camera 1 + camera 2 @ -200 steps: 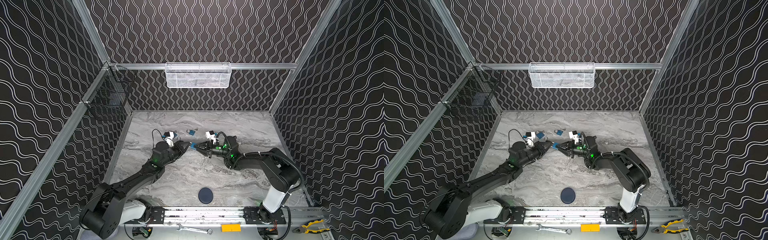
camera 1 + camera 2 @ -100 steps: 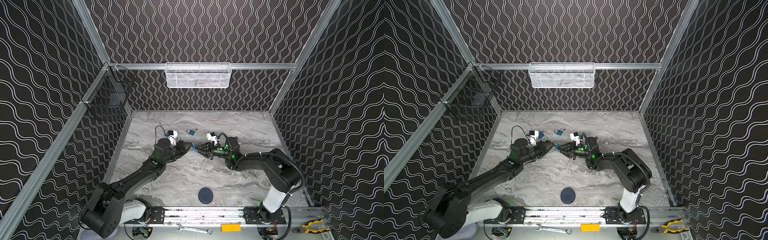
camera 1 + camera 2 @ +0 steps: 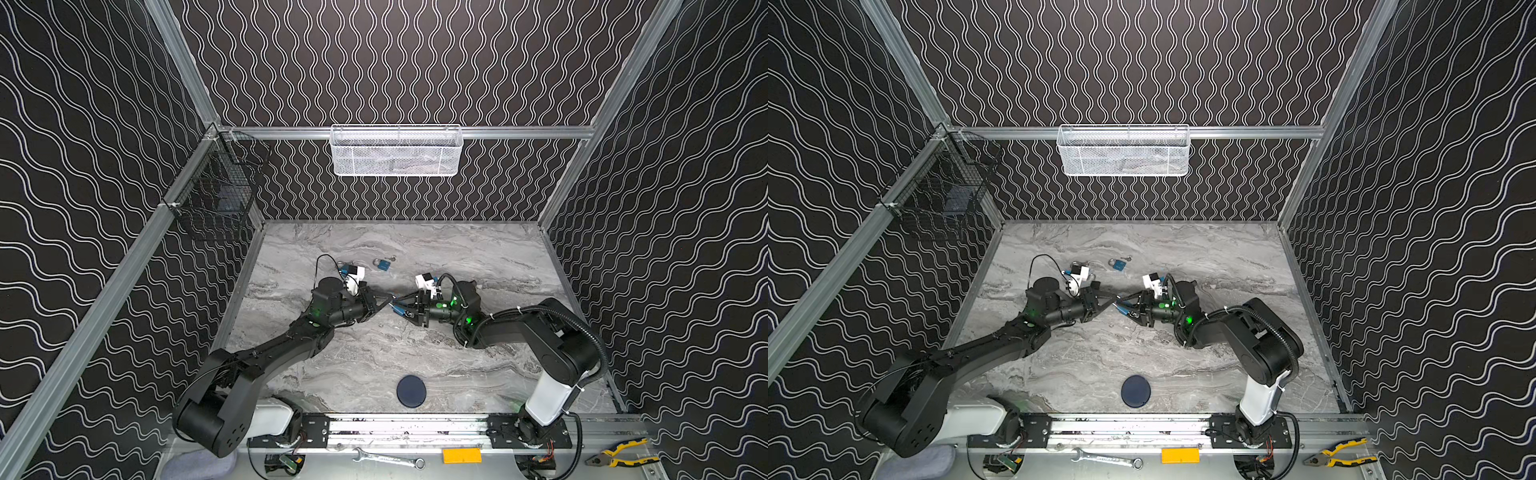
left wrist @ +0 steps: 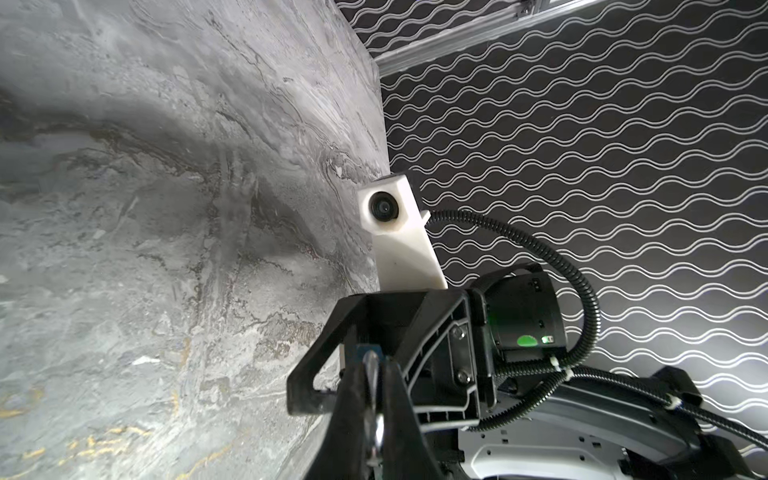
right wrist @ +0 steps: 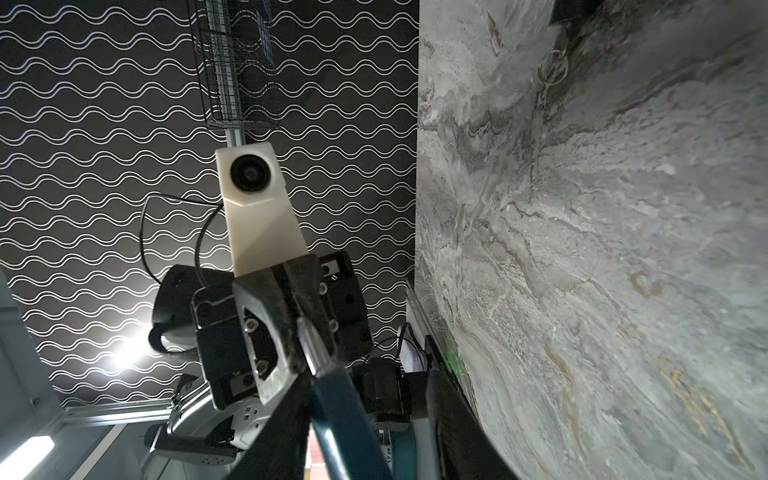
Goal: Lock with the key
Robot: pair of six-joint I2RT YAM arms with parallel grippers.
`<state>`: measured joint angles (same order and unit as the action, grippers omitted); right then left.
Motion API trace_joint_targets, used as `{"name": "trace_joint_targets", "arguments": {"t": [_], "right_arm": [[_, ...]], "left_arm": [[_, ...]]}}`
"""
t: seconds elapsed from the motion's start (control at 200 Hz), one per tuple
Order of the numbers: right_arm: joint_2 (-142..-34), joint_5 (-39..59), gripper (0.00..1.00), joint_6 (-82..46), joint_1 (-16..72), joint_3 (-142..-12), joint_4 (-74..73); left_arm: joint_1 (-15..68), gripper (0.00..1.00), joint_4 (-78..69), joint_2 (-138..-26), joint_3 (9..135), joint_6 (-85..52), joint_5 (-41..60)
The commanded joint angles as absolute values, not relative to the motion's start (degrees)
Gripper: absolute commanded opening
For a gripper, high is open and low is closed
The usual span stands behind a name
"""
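Currently my left gripper [image 3: 386, 299] is pinched nearly shut on the padlock's metal shackle [image 4: 371, 372], which I see edge-on between its fingers in the left wrist view. Tip to tip with it is my right gripper [image 3: 402, 307], whose jaws stand apart around the blue padlock [image 5: 345, 415]. I cannot tell whether they press on the padlock or merely flank it. Both grippers meet just above the middle of the marbled grey surface [image 3: 374, 357], and the padlock is raised off it between them.

My reading is that the task is well along: the key appears to reach into the padlock's body, so the insertion looks done. I cannot see whether the key is turned or the shackle is closed. What remains, I judge, is confirming the lock and drawing the key out.

Farther back on the surface lies a spare padlock [image 3: 382, 265], also blue, well apart from the grippers. A dark round disc [image 3: 411, 391] sits near the front edge.

On the rear rail hangs a white mesh basket [image 3: 395, 151]; I cannot make out any contents through its mesh. On the left rail hangs a black wire basket [image 3: 214, 203], with a dark block [image 3: 226, 193] inside it that I cannot identify.
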<state>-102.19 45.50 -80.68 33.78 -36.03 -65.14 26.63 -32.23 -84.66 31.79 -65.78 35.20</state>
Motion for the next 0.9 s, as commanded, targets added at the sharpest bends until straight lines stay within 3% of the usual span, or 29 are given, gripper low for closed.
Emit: {"name": "trace_joint_targets", "arguments": {"t": [0.0,0.2,0.425,0.896], "right_arm": [[-102.2,43.2,0.49,-81.9,33.4,-34.4,-67.8],[-100.2,42.6,0.5,-81.5,32.9,-31.6,-71.1],[-94.2,40.7,0.54,-74.4,32.9,-30.5,-59.2],[-93.1,40.1,0.52,-75.7,33.0,-26.3,-65.1]], "left_arm": [[26.4,0.0,-38.3,-84.1,32.0,-66.2,38.2],[26.1,0.0,-36.6,-84.6,32.0,-65.5,37.7],[25.9,0.0,-38.6,-85.6,30.8,-66.7,37.1],[25.8,0.0,-36.3,-85.3,31.6,-66.3,36.4]]}}
